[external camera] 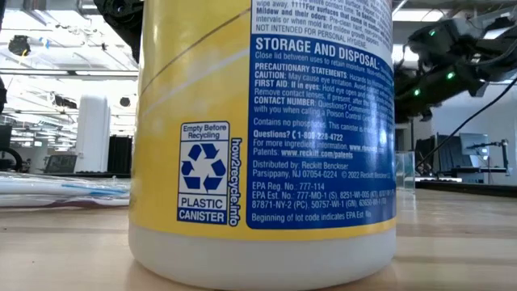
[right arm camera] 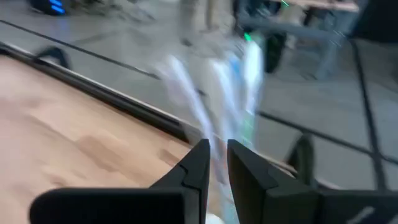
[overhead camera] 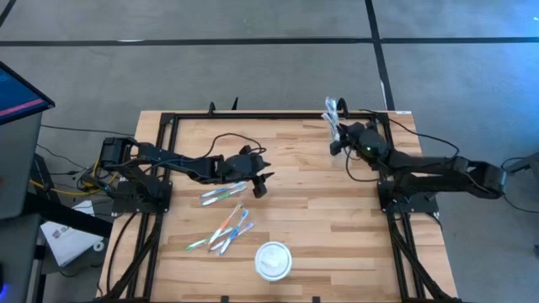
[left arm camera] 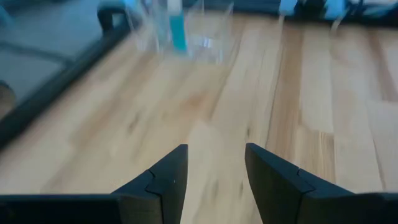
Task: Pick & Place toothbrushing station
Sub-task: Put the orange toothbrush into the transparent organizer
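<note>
Right end effector grips nothing (left one empty).

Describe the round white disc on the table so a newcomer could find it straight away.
Start at the wooden table in the high view and go to its near edge, about midway along. The round white disc lies there, just beside the loose toothbrushes. It is the only round, all-white thing among slim pastel sticks.

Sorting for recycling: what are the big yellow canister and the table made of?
The canister looks like glossy plastic; its label reads "Plastic Canister" beside a recycling mark. The table looks like matte light wood, with plank seams and grain showing.
</note>
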Robot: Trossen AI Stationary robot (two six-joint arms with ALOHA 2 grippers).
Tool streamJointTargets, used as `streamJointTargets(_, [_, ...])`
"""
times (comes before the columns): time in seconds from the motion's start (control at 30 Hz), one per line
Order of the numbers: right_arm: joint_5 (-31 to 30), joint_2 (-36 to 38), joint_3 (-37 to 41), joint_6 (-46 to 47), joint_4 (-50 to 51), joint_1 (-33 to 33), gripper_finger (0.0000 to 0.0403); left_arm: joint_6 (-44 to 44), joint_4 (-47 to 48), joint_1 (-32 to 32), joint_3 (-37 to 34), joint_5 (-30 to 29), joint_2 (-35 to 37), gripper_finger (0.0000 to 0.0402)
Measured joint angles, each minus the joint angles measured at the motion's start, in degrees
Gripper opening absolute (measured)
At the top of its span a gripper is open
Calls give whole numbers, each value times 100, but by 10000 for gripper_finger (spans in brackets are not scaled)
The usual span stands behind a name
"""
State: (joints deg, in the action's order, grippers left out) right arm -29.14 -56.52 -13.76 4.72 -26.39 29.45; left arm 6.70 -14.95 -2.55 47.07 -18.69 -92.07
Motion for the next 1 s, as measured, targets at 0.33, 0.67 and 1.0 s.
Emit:
streamJointTargets(0.33, [922, 762, -347, -233, 574, -777, 47, 1019, 1857, 126, 2, 96, 421, 153])
streamJointTargets(0.67, [1329, 584, -905, -374, 1118, -1554, 48, 2343, 3194, 767, 4, 821, 951, 153])
streamJointTargets(1.0, [1328, 351, -1091, -384, 1148, -1823, 48, 4047, 4103, 1754, 2, 1193, 954, 153])
